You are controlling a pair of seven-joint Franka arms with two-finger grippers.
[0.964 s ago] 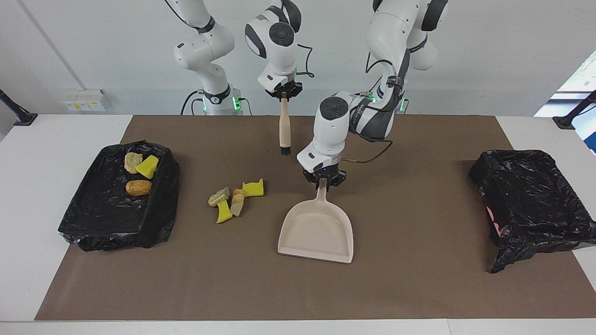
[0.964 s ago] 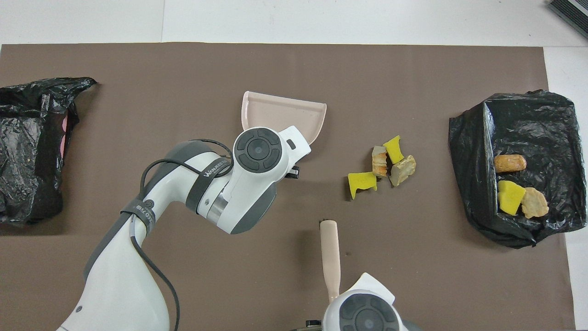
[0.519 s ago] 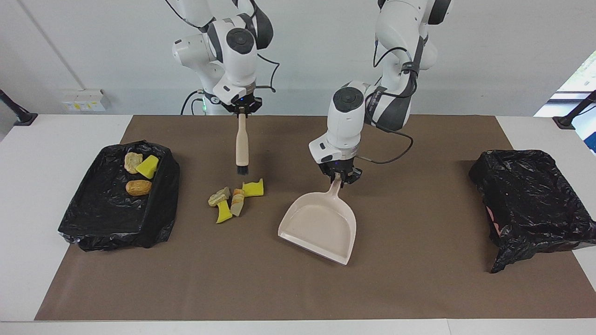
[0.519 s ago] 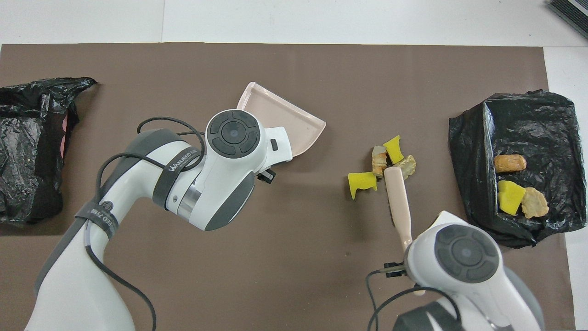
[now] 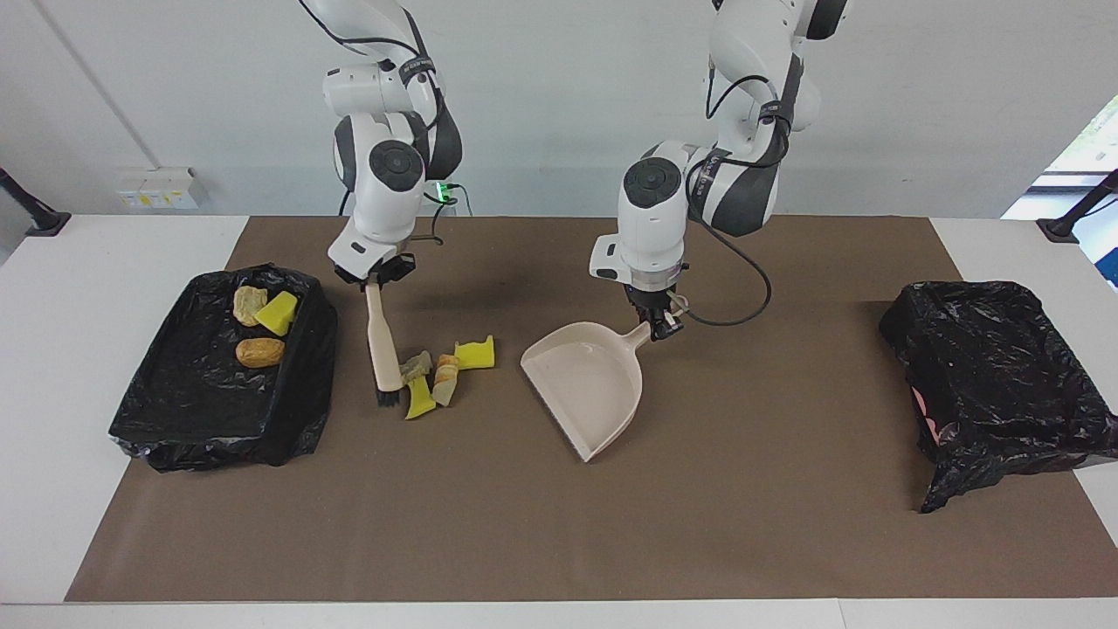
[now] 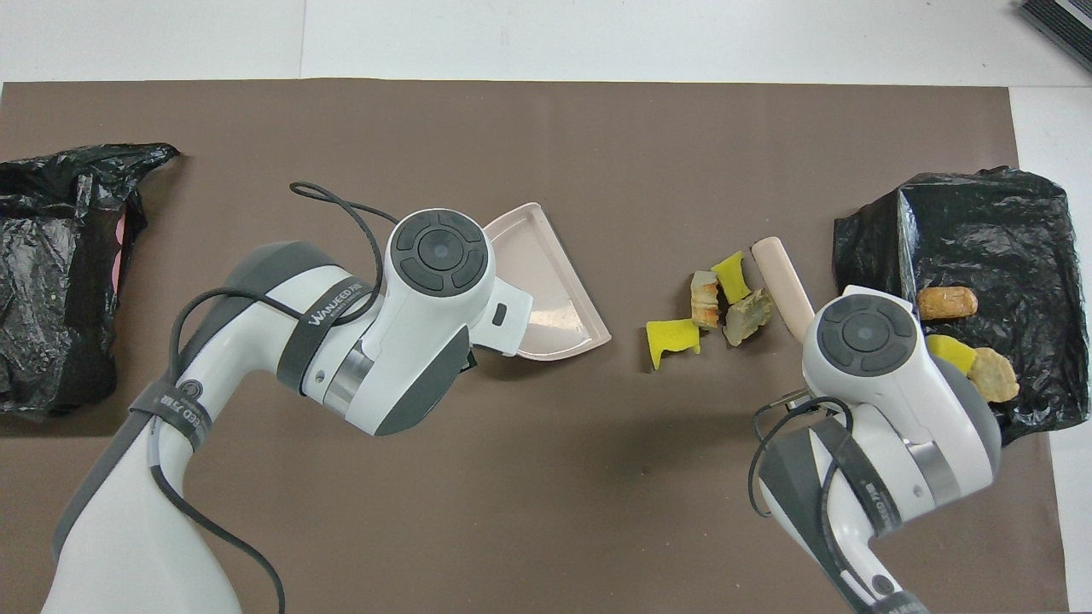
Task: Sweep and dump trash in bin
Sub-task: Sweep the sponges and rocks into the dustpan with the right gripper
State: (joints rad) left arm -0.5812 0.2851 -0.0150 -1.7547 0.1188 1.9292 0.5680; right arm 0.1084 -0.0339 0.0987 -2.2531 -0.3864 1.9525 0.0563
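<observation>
A big brown mat (image 5: pixel 786 524) is spread over the white desk (image 5: pixel 105 489). Two black bins are seen on it. One bin (image 5: pixel 996 376) is at the right of the facing view, and nothing can be seen in it. The other bin (image 5: pixel 201 402) is at the left of that view, and three bits of trash (image 5: pixel 260 352) are already lying inside it: one yellow and two brown.

A pink dustpan (image 5: pixel 590 393) is held by its handle in the left tool (image 5: pixel 657 321), near the middle of the facing view. The tool is closed tight on the handle. The pan is tipped up on one edge, with its open mouth turned toward the trash pile. It is empty.

A small brush (image 5: pixel 383 349) is held in the right tool (image 5: pixel 377 276), which is shut on the top of the brush handle. The bristles are down at the mat, just beside the pile.

Four bits of trash (image 5: pixel 441 376) are left on the mat between the brush and the dustpan. So the job looks about half done. These last bits are yet to be swept into the pan and then dumped in a bin.
</observation>
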